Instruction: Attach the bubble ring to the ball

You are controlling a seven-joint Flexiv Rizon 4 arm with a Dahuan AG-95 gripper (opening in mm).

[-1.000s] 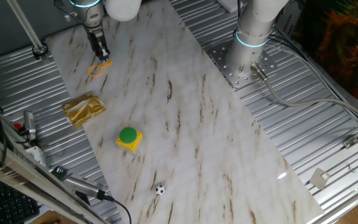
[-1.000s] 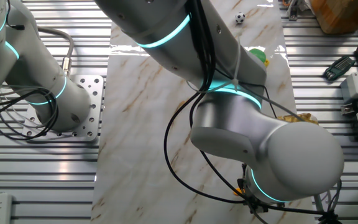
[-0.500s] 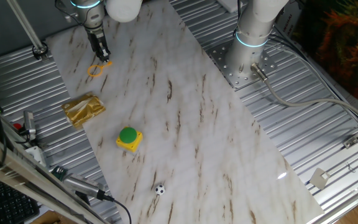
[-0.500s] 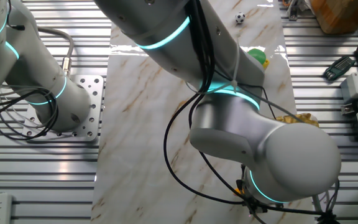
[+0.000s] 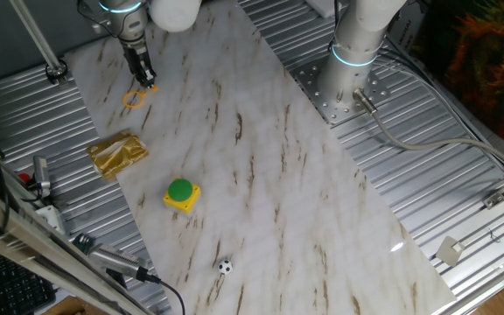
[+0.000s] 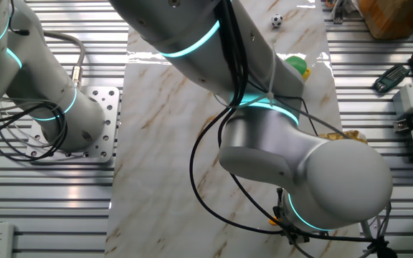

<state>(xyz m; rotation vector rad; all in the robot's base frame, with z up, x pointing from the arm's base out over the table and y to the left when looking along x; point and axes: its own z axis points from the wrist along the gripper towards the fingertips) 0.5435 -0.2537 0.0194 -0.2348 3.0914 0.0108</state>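
Holding position at the bench's far-left corner, the gripper point(image 5: 147, 80) barely moved; jaws narrow on the bubble ring point(image 5: 136, 96) handle; ball point(image 5: 225, 267) waited near the front edge.

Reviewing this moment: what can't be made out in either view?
- Gripper grasp: in one fixed view the fingertips are too small to show whether they pinch the bubble ring handle.
- The other fixed view: the arm's big joint hides the ring; only a yellow sliver shows at the bottom edge.
- Green button: partly hidden behind the arm there.
- Ball: too small for surface detail.
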